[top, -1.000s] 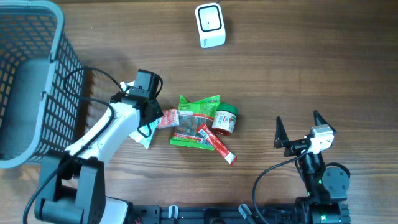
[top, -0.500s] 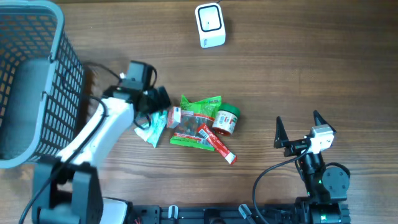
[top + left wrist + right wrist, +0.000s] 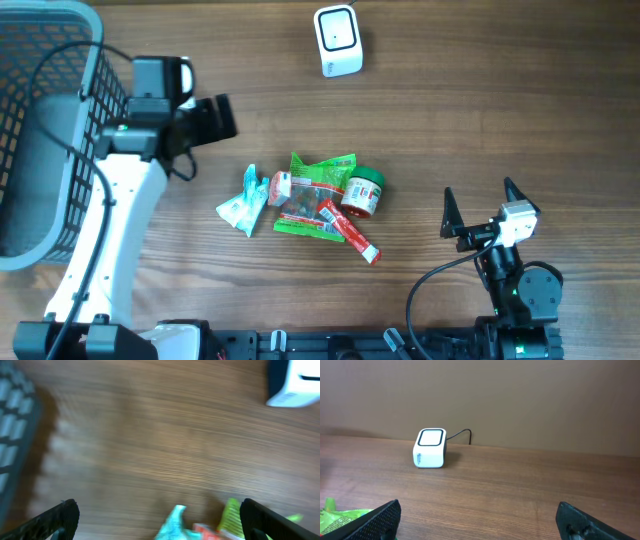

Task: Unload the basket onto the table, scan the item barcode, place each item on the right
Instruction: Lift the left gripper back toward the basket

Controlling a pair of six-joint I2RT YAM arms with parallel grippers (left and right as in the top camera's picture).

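- Items lie in a loose pile on the table (image 3: 480, 100), straight toward the robot from the scanner (image 3: 337, 40) and well apart from it.
- Green packet (image 3: 318, 190) sits in the middle of the pile, directly robot-side of the scanner.
- Red stick (image 3: 350, 232) lies slanted over the packet's corner farthest from the scanner.
- Jar (image 3: 363, 192) with a green lid lies on its side, touching the green packet, slightly right of the scanner's line.
- Small red-and-white pack (image 3: 279, 187) rests at the green packet's left edge; a teal pack (image 3: 243, 202) lies just beside it, farther left of the scanner.
- No barcode can be made out on any of them.
- Scanner stands white with a dark-rimmed window facing up, its cable running behind it.
- Basket (image 3: 110, 110), grey mesh, stands far left of the scanner.
- Left gripper (image 3: 208, 125) hangs between basket and pile, left of the scanner, fingers spread wide and holding nothing.
- Right gripper (image 3: 478, 192) sits right of the scanner and nearer the robot, past the jar, fingers also spread and bare.
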